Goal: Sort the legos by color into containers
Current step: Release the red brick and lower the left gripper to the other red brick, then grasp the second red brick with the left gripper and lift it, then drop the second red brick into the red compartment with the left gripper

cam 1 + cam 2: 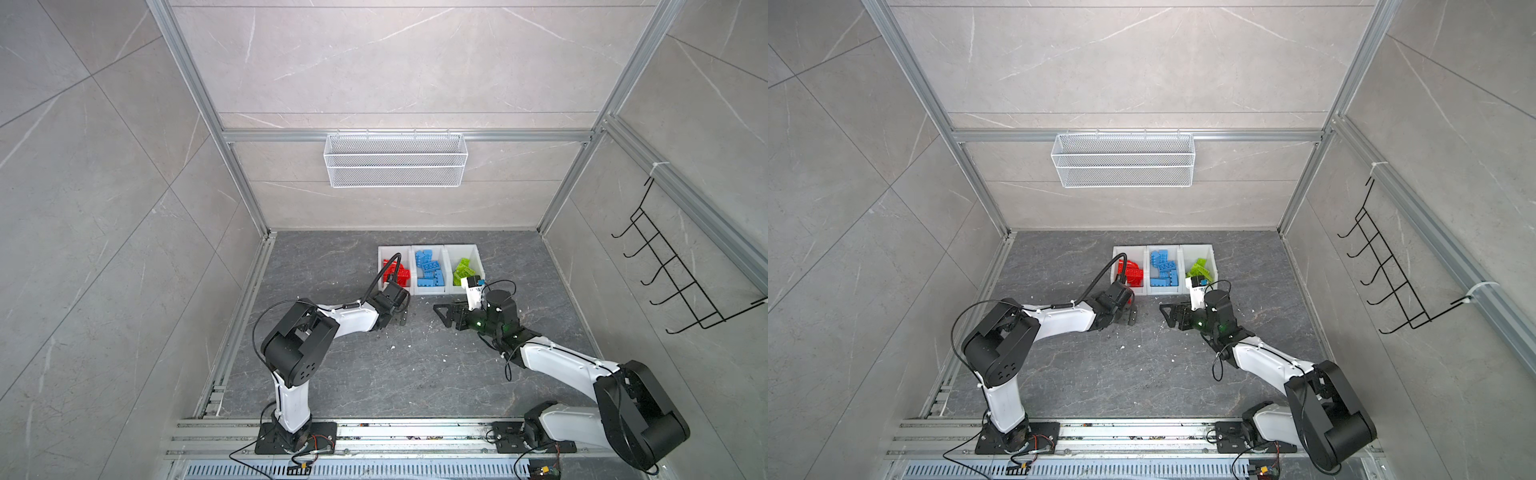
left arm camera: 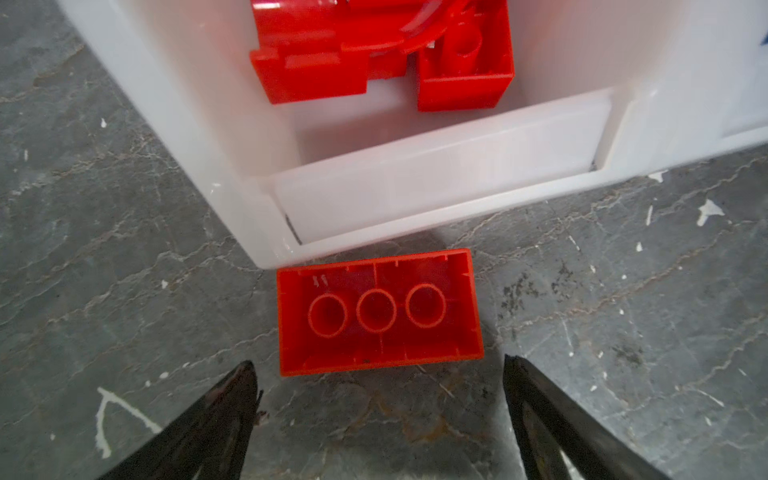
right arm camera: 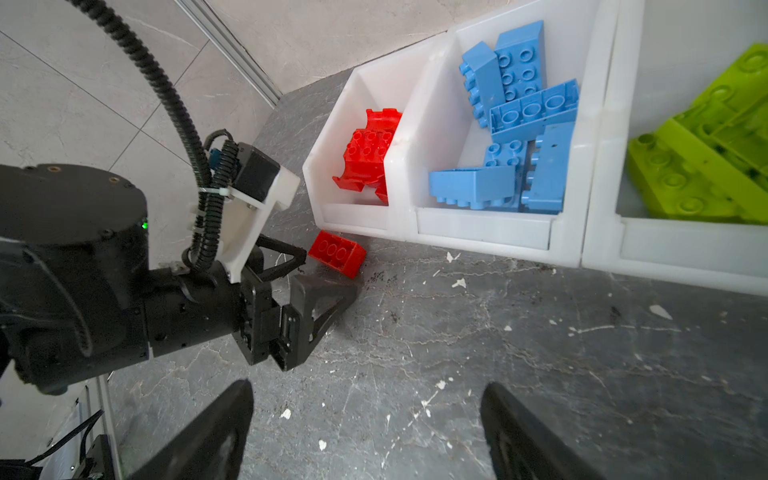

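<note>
Bins (image 3: 482, 232) sorted by color; one red brick (image 2: 380, 311) outstanding, on surface (image 2: 124, 249) beside left bin (image 2: 415, 195). Left gripper (image 2: 379, 370), right gripper (image 3: 368, 386): wide open, empty.

No lettering, brand, number or sign is legible in any view. A blue brick in the middle white container (image 2: 457, 174) is cut off at the edge of the left wrist view. Tiny dark print on the white camera mount (image 1: 1196, 289), seen in a top view, is too small to read.
</note>
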Robot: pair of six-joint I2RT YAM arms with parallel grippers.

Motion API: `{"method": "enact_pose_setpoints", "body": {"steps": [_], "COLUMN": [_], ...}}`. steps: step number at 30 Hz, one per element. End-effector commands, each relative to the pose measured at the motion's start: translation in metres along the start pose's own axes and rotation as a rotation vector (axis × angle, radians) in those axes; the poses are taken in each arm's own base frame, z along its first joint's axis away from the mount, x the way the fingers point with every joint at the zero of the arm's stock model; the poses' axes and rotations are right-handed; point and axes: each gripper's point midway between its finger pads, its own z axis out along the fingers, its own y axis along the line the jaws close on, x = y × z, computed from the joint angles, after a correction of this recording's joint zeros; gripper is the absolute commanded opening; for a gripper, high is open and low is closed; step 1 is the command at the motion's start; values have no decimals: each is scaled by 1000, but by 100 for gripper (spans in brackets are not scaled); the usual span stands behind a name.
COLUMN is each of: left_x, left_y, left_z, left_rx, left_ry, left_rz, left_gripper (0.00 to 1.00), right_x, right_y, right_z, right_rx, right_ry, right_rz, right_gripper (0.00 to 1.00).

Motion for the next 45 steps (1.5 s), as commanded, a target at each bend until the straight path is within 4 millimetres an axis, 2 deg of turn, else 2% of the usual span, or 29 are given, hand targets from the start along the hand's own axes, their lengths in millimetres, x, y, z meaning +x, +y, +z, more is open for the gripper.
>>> {"method": "enact_pose_setpoints", "body": {"steps": [1, 8, 16, 22, 27, 31, 33, 35, 41, 45], "left_x": [-24, -32, -32, -30, -37, -58, -74, -93, -140, -159], "left_y": [-5, -6, -3, 2, 5, 4, -4, -9, -5, -5], "left_z": [2, 9, 10, 0, -29, -65, -78, -83, -57, -46], "left_rx": [-11, -34, -55, -56, -21, 31, 77, 99, 75, 41], "left_ry": [-75, -80, -77, -81, -107, -169, -214, -256, -230, -235], "left_rz": [-35, -33, -38, -51, -76, -75, -33, 8, 52, 79], "left_gripper": [95, 92, 77, 67, 61, 61, 61, 61, 61, 61], "right_x": [-6, -4, -3, -2, -3, -3, -3, -3, -2, -3], "right_y": [3, 2, 4, 4, 4, 4, 4, 4, 5, 5], "right_z": [3, 6, 6, 8, 6, 6, 6, 6, 6, 4], "right_rx": [2, 5, 2, 1, 7, 10, 10, 11, 12, 16], "right_ry": [-2, 11, 12, 20, 17, 16, 16, 16, 17, 10], "right_rz": [-28, -28, -41, -40, -45, -48, -46, -46, -50, -56], "right_gripper": [88, 88, 88, 88, 88, 88, 88, 88, 88, 88]}}
